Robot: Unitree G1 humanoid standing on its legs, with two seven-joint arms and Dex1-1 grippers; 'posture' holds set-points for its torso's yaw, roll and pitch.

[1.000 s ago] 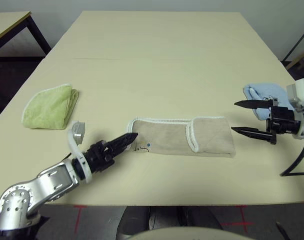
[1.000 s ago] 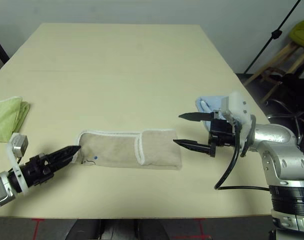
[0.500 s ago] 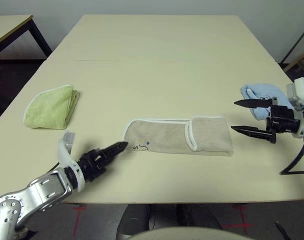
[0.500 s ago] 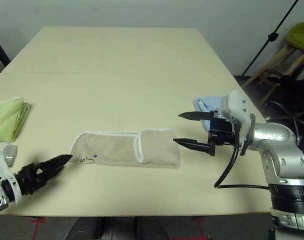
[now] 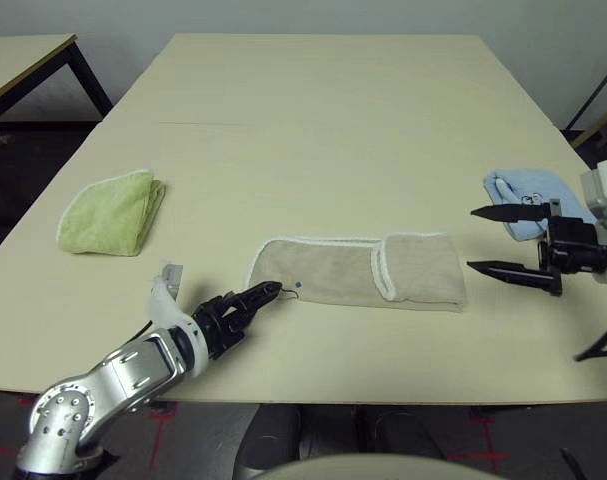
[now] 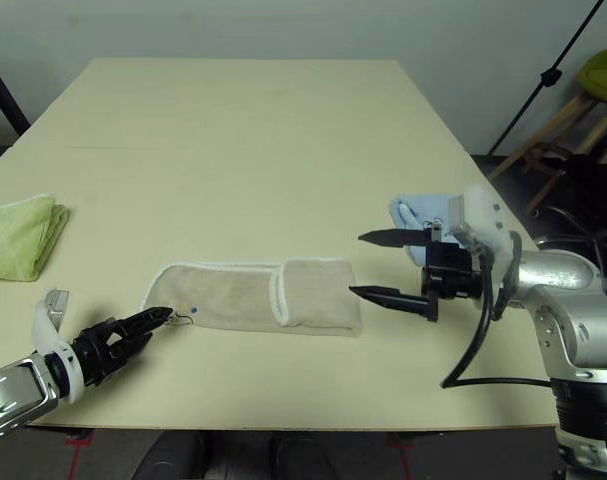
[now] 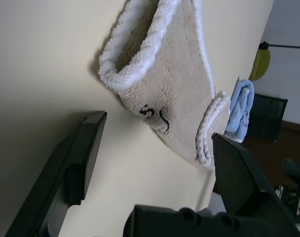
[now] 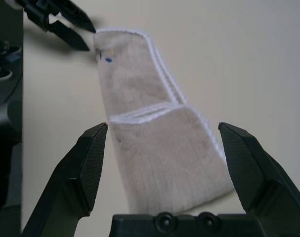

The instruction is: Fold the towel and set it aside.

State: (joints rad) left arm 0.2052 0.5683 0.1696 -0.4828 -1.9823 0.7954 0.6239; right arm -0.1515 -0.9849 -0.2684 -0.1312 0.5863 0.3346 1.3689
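The left tool [image 5: 266, 293], released, has its tips at the left end of the towel [image 5: 358, 272], a long strip near the counter's [image 5: 323, 130] front edge, its right end lapped over; the right tool [image 5: 505, 241] hangs released beside that end, so further folding and setting aside seem left.

A pale worktop [image 5: 313, 110] carries three cloths: a folded beige towel [image 5: 358, 272], a green towel [image 5: 111, 211], a blue towel [image 5: 528, 195].
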